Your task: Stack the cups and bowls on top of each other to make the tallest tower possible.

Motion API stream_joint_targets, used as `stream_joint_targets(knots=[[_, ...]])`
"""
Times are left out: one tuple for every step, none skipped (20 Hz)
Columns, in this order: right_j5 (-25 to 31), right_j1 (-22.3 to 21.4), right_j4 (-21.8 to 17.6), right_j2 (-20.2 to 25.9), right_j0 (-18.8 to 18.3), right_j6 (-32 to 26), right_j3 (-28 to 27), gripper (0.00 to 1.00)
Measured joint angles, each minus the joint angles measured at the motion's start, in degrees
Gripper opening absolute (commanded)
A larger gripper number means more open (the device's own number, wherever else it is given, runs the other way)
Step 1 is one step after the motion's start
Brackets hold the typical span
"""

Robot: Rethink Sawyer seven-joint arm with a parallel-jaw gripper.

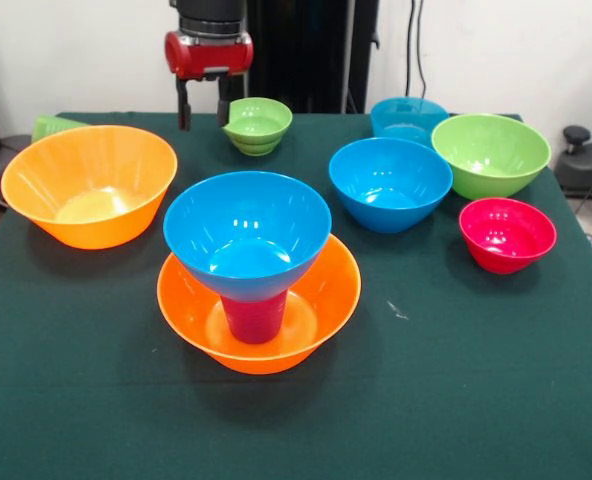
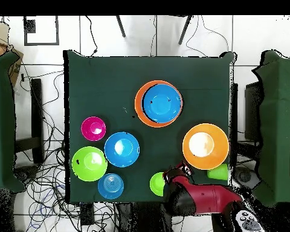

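Front view exposes the purple-magenta cup [image 1: 254, 318] propping the blue bowl [image 1: 247, 232] inside the orange bowl [image 1: 326, 310]; overhead hides it. Tower at table centre. Gripper [image 1: 202, 112] at 11 o'clock, jaws spread, empty.

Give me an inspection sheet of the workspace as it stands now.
Surface: dark green cloth-covered table, a few pale specks.
Job's things: tower of a large orange plastic bowl, an upright magenta cup inside it and a medium blue bowl on top. Loose: second large orange bowl, blue bowl, teal bowl, big lime green bowl, small lime green bowl, small red-pink bowl, light green cup lying on its side.
Clutter: nothing seen.
Hand: red and black hand open, empty, above the table's far edge.
Cables: tangled on floor.
Surroundings: white tiled floor, neighbouring green tables.
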Motion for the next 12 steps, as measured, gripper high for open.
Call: stream_joint_targets(knots=[[0.0,0.1,0.0,0.0,0.0,0.0,-0.1,1.0],[0.0,0.4,0.0,-0.1,0.2,0.0,-0.3,1.0],[0.0,0.5,0.0,-0.1,0.3,0.0,-0.4,1.0],[0.0,0.5,0.0,-0.1,0.4,0.0,-0.5,1.0],[0.0,0.5,0.0,0.1,0.3,0.0,-0.5,1.0],[0.0,0.5,0.0,0.3,0.1,0.0,-0.5,1.0],[0.0,0.5,0.0,0.5,0.0,0.0,-0.5,1.0],[0.0,0.5,0.0,0.6,-0.2,0.0,-0.5,1.0],[0.0,0.4,0.0,0.8,-0.3,0.0,-0.5,1.0],[0.1,0.3,0.0,1.0,-0.5,0.0,-0.5,1.0],[0.3,0.2,0.0,1.2,-0.6,0.0,-0.5,1.0],[0.6,-0.2,0.0,1.4,-0.6,0.0,-0.5,1.0]])
